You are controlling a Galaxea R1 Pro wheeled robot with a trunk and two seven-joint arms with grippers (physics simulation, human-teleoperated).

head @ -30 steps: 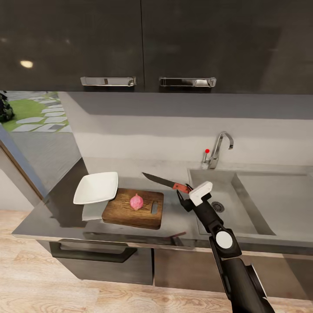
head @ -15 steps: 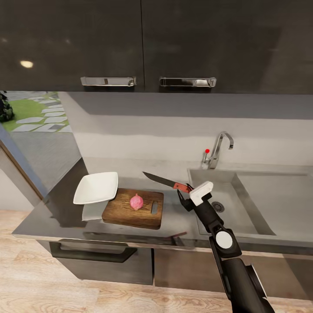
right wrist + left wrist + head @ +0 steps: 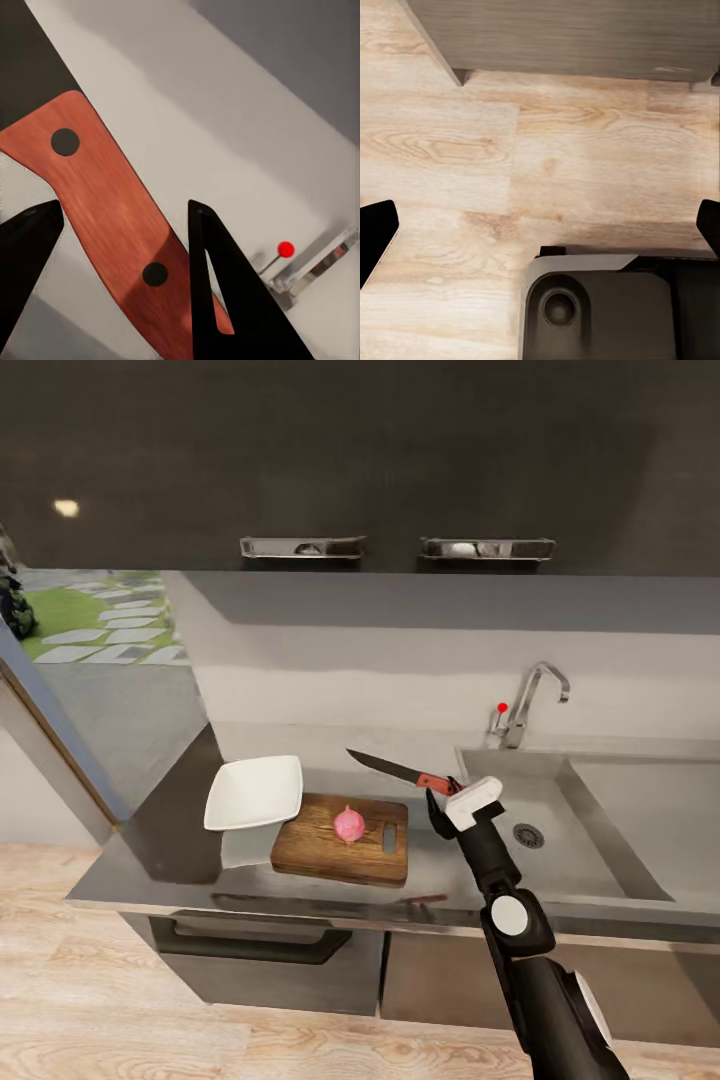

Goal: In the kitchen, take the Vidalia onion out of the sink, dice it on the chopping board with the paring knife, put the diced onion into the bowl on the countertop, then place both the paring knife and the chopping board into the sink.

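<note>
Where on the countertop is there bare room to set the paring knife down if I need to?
Bare countertop lies in front of the bowl; a strip runs between the chopping board and the sink; another lies behind the board. The bowl overlaps the board's corner, and the Vidalia onion sits mid-board. The right gripper holds the paring knife.

Dark glossy wall cabinets (image 3: 330,455) with chrome bar handles (image 3: 303,547) hang above a pale grey backsplash wall (image 3: 400,660). Light wood plank flooring (image 3: 120,1010) runs below. A doorway shows green lawn with stepping stones (image 3: 90,625).
</note>
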